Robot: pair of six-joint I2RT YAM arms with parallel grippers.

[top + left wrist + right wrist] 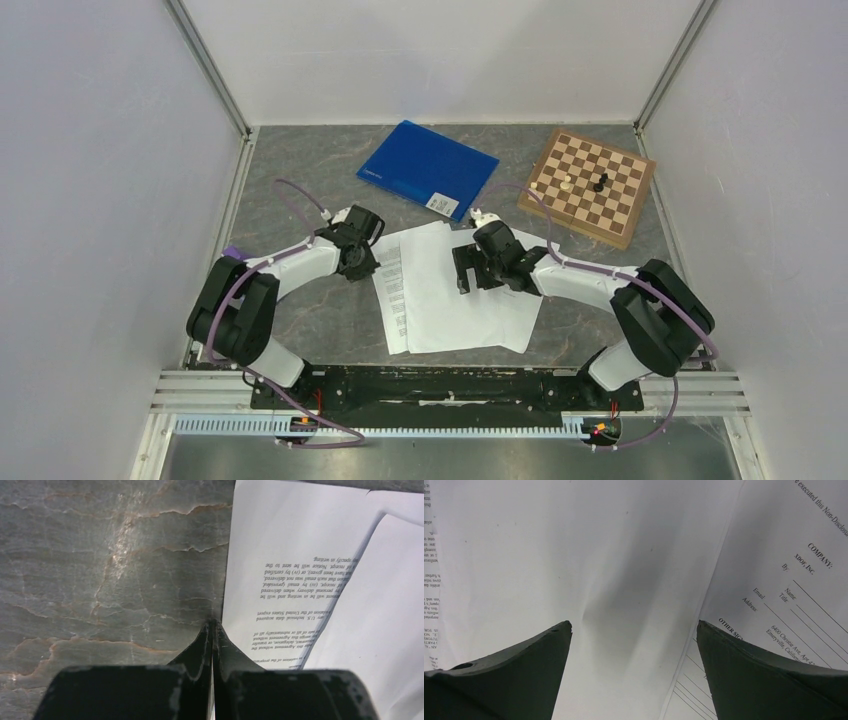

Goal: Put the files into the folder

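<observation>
So L gripper (pixel 212 626) closed by files (pixel 285 525); R gripper (pixel 634 627) wide above.

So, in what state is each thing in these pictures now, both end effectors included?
Files, loose, fanned out, lying flat, outside the folder.
Folder, closed, lying flat.
Chessboard, lying flat, with a few pieces on it.
Left end effector, shut, at the files' left edge; whether it pinches a sheet, I cannot tell.
Right end effector, open, just above the files.
</observation>
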